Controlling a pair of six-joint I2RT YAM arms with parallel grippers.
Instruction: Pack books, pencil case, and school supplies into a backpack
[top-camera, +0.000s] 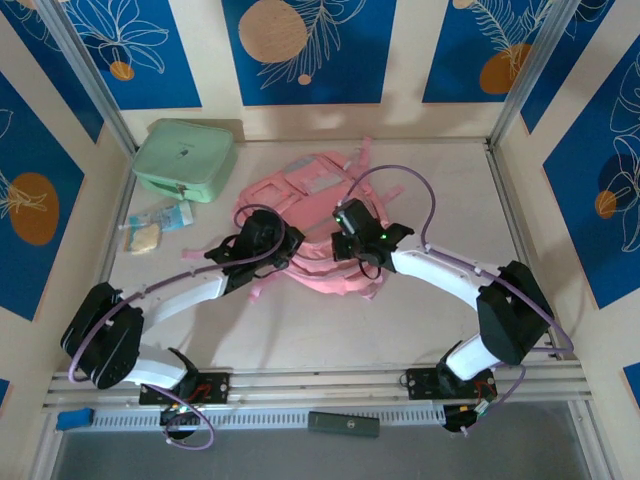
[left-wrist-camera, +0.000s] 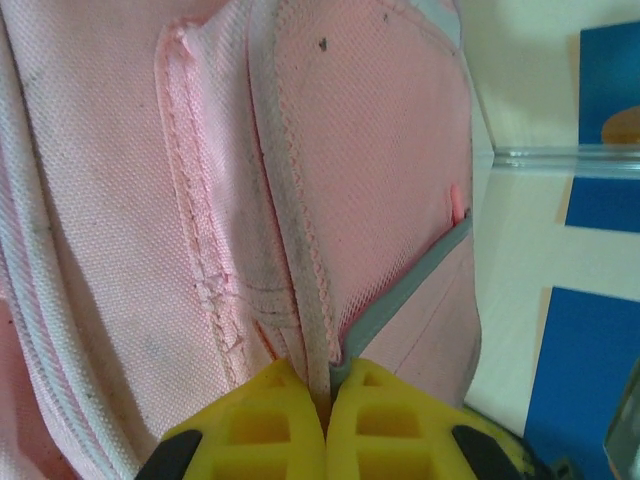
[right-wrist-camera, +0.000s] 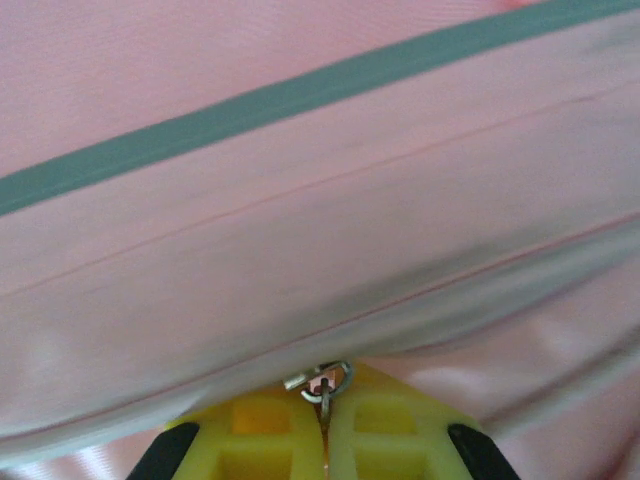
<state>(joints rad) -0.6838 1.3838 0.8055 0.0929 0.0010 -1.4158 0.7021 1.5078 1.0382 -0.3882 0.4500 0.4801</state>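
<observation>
On the pale table (top-camera: 330, 330) amid blue-panelled walls (top-camera: 310, 50), both end effectors (left-wrist-camera: 327, 395) (right-wrist-camera: 325, 400) pinch the backpack (top-camera: 275, 192).

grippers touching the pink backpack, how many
2. The left gripper is shut on a grey-piped edge of the backpack; the right gripper is shut on its metal zip pull.

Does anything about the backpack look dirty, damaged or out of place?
Slightly. The backpack lies flat with straps splayed loosely, and the left wrist view shows small dark specks on its pink fabric. No tear is visible.
</observation>
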